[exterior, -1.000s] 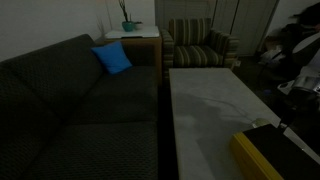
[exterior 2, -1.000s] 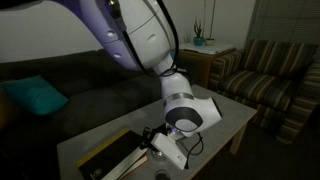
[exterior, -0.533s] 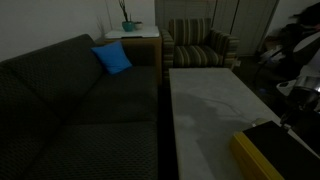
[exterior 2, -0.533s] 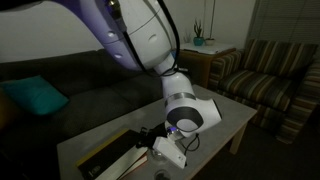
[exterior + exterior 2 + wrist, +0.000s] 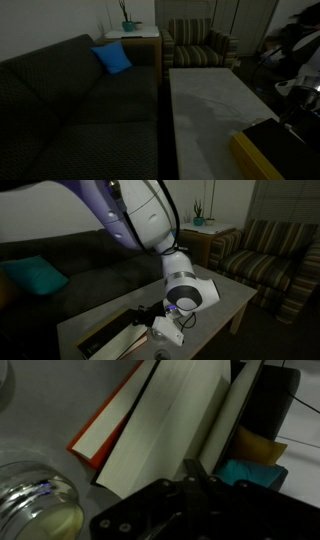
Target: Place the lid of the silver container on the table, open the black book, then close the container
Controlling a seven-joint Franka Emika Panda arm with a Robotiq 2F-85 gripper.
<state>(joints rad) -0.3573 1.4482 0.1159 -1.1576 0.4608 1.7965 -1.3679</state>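
**Book slightly open, container waiting for its lid**

The step in hand looks like opening the large black-covered book (image 5: 165, 415) with yellow sides. In the wrist view its black cover is lifted a little off the flat, pale page block at 12 o'clock from the robot's dark fingers (image 5: 193, 470). The fingers are pressed together with nothing pinched, their tips against the pages' edge. The small round shiny silver container (image 5: 30, 510) sits uncovered on the pale mottled stone-like table (image 5: 205, 105), at 8 o'clock from the fingers and near the book's corner. The lid I cannot pick out for certain. The next move likely calls for pushing the raised cover over toward 3 o'clock until it lies flat, without nudging the container.
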